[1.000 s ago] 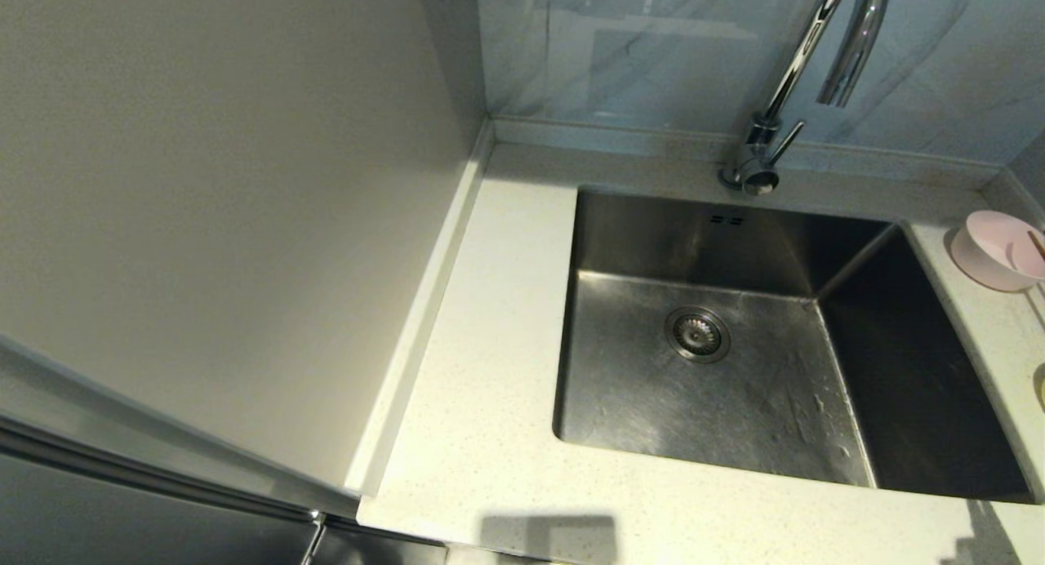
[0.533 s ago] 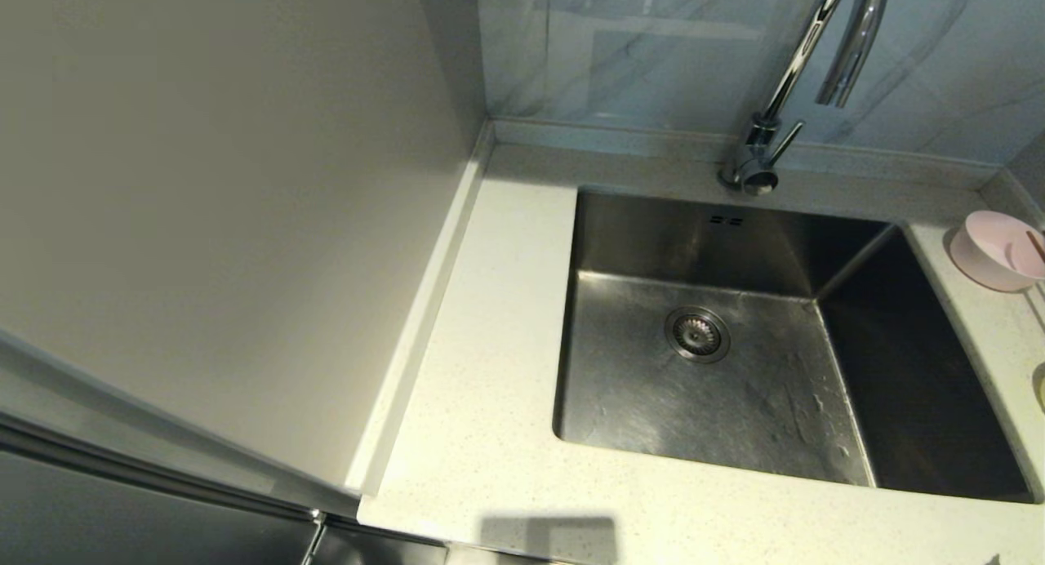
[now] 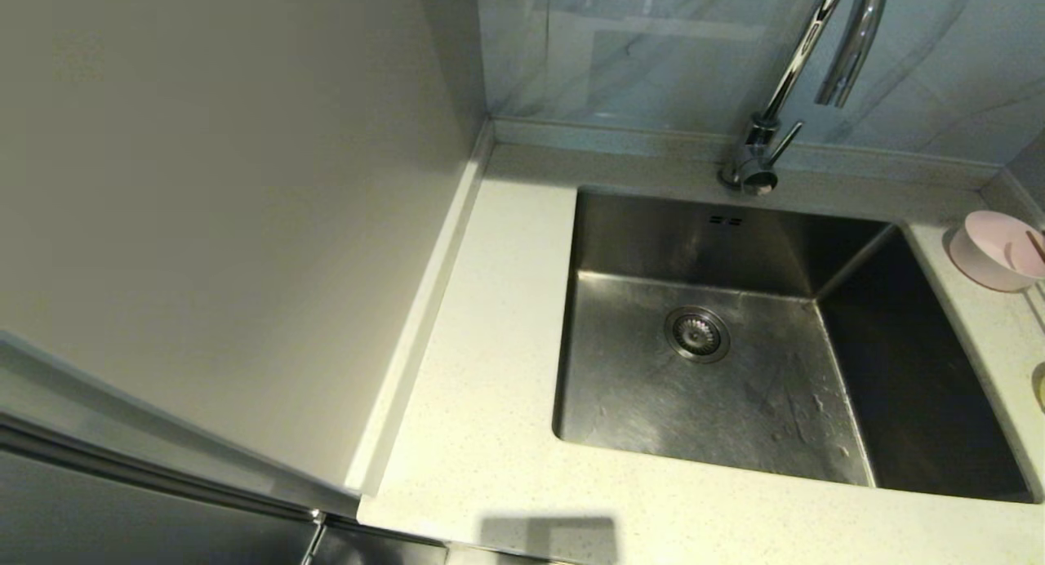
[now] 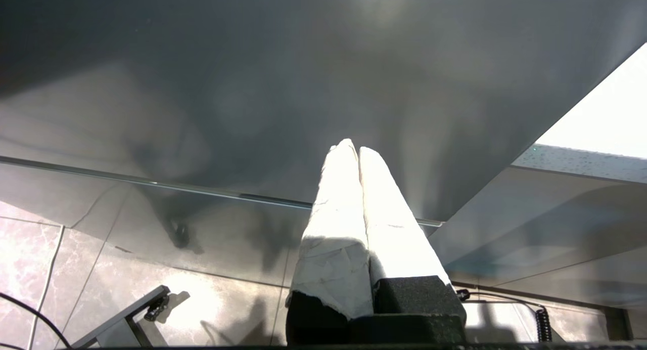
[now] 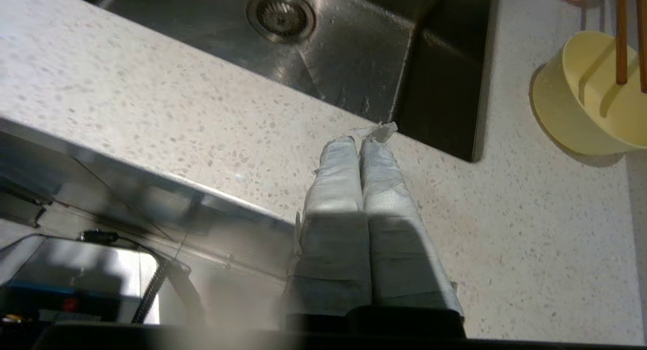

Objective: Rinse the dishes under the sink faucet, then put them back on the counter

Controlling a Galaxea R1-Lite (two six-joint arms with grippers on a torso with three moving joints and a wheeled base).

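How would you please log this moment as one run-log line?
right gripper: jaws shut, empty, above counter | left gripper: shut, parked | sink: empty | yellow bowl: on counter, chopstick ends over it

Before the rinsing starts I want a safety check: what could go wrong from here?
The chopsticks lie loose with their ends over the yellow-green bowl; lifting the bowl could spill them. The pink bowl stands near the sink edge and a nudge might tip it in. The shut right gripper must open first.

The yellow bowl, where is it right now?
The yellow bowl sits on the counter to the right of the sink, with the ends of two chopsticks hanging over it.
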